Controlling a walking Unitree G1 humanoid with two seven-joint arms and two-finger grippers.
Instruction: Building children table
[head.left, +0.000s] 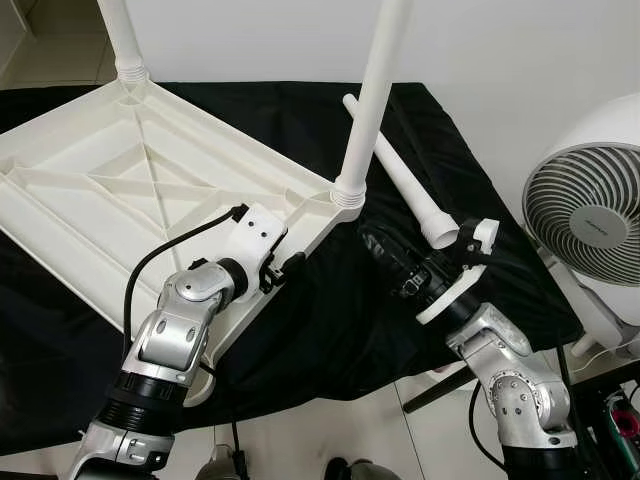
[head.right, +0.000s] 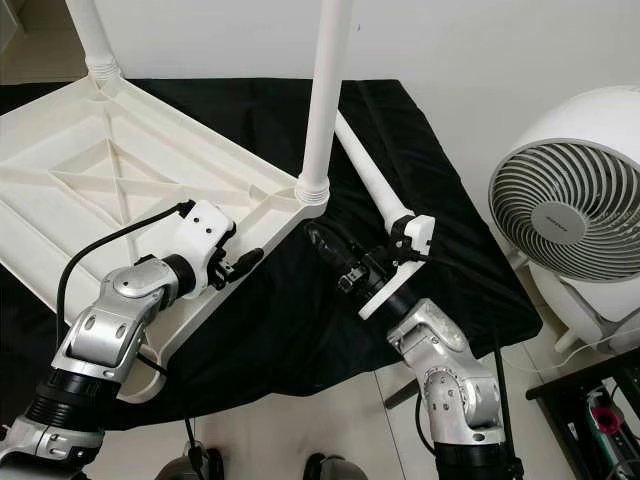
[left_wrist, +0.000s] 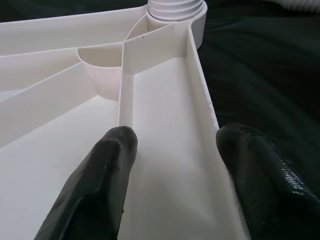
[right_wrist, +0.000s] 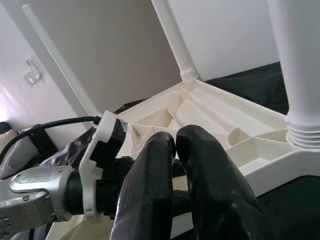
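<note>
The white plastic table lies upside down on a black cloth. One leg stands screwed into its near right corner, another into the far corner. A third upright leg appears in the right wrist view. A loose leg lies on the cloth to the right of that corner. My left gripper is open, its fingers astride the table's rim just short of the near corner. My right gripper is shut with nothing in it and points at the same corner from the right.
A white floor fan stands close on the right, beside my right arm. A dark rack sits low at the right edge. Tiled floor lies below the cloth's front edge. A white wall rises behind.
</note>
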